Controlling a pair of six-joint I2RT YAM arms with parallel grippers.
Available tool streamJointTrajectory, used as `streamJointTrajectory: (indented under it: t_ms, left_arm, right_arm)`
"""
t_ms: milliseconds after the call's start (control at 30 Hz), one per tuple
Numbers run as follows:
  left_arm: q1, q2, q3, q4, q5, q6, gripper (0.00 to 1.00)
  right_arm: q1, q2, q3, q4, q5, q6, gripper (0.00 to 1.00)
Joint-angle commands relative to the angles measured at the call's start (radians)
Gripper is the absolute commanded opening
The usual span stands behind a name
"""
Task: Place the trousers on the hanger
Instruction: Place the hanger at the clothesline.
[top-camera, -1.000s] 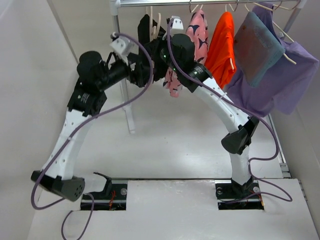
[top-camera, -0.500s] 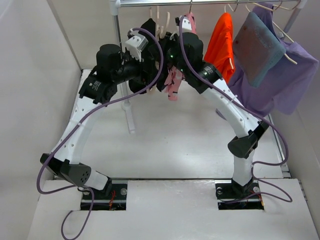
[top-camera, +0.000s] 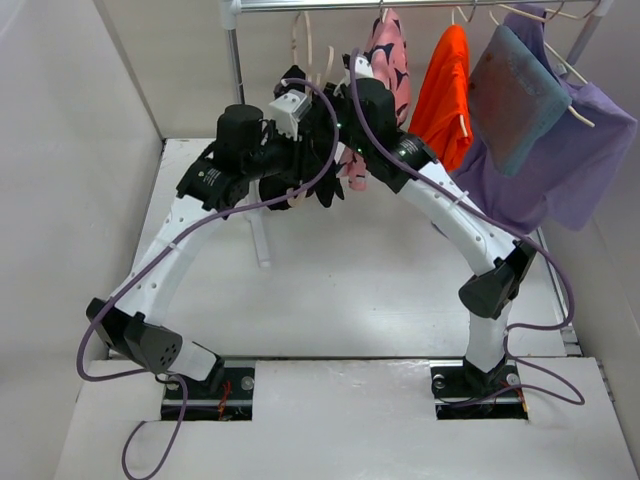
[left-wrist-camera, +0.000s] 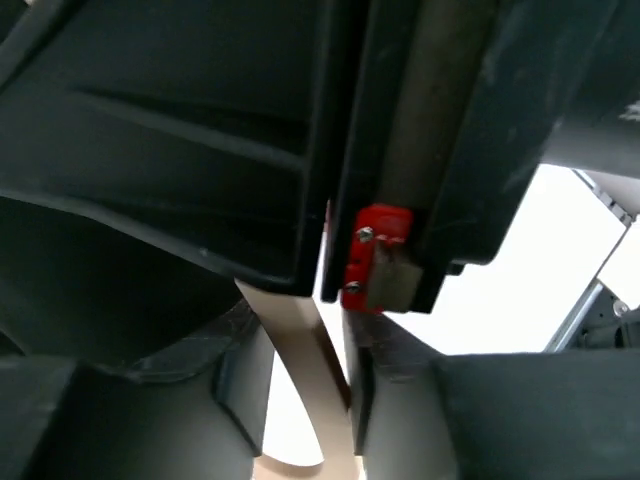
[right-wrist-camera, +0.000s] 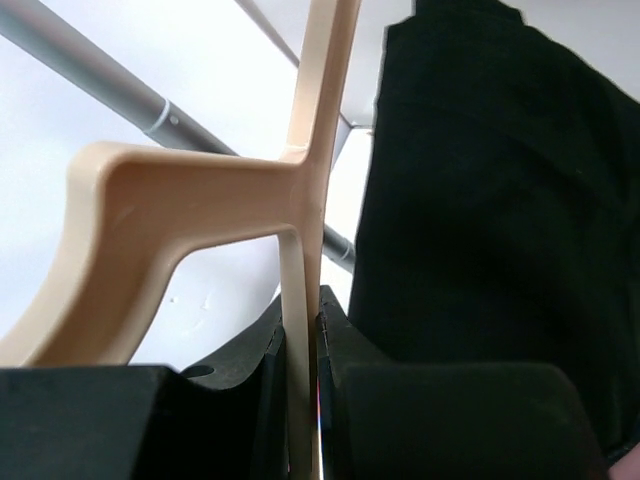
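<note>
From the right wrist, I see my right gripper (right-wrist-camera: 300, 345) pinched on a thin upright strip of the pale beige hanger (right-wrist-camera: 200, 190). Its two black fingers (right-wrist-camera: 400, 410) press the strip from either side at the bottom of the frame. The hanger's broad arm bends away left and downward while a narrower stem runs up past the top edge; the black trousers (right-wrist-camera: 480, 200) fill the right side as one dark sheet just beside that stem, and a grey metal rail (right-wrist-camera: 100, 75) slants behind from upper left toward the middle against white.
</note>
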Motion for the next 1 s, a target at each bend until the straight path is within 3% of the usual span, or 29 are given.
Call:
streamJointTrajectory:
  t_ms: [0,33,133,333,400,433,467,600,800,967]
  left_arm:
    - [0.010,-0.036,-0.014,0.043,0.005,-0.010,0.25]
    - [0.022,-0.036,-0.014,0.034,0.030,-0.024,0.16]
    - [0.031,-0.045,-0.014,0.045,0.050,-0.059,0.02]
    - [0.076,-0.078,-0.014,0.131,0.130,-0.217,0.00]
    - [0.111,-0.106,-0.025,0.206,0.188,-0.292,0.00]
    - [0.122,-0.106,-0.037,0.233,0.202,-0.335,0.00]
    - [0.133,-0.115,-0.048,0.261,0.215,-0.379,0.00]
    - [0.182,-0.124,-0.048,0.423,0.256,-0.582,0.00]
    - [0.222,-0.112,-0.036,0.537,0.291,-0.687,0.00]
    - [0.243,-0.101,-0.037,0.671,0.328,-0.806,0.00]
  right_arm:
    - [0.009,-0.076,0.017,0.154,-0.028,0.016,0.00]
    - [0.009,-0.076,0.005,0.154,-0.037,0.025,0.00]
    - [0.009,-0.067,-0.004,0.177,-0.050,0.036,0.00]
    - [0.009,-0.058,-0.013,0.177,-0.094,0.036,0.00]
    - [0.009,-0.049,-0.013,0.177,-0.112,0.036,0.12]
    - [-0.001,-0.049,-0.013,0.177,-0.128,0.036,0.21]
    - [-0.001,-0.049,-0.013,0.177,-0.128,0.036,0.36]
    - [-0.023,-0.072,-0.035,0.168,-0.157,0.036,0.58]
    - [-0.023,-0.095,-0.044,0.168,-0.201,-0.007,0.73]
    - [-0.023,-0.157,-0.083,0.168,-0.201,-0.049,0.76]
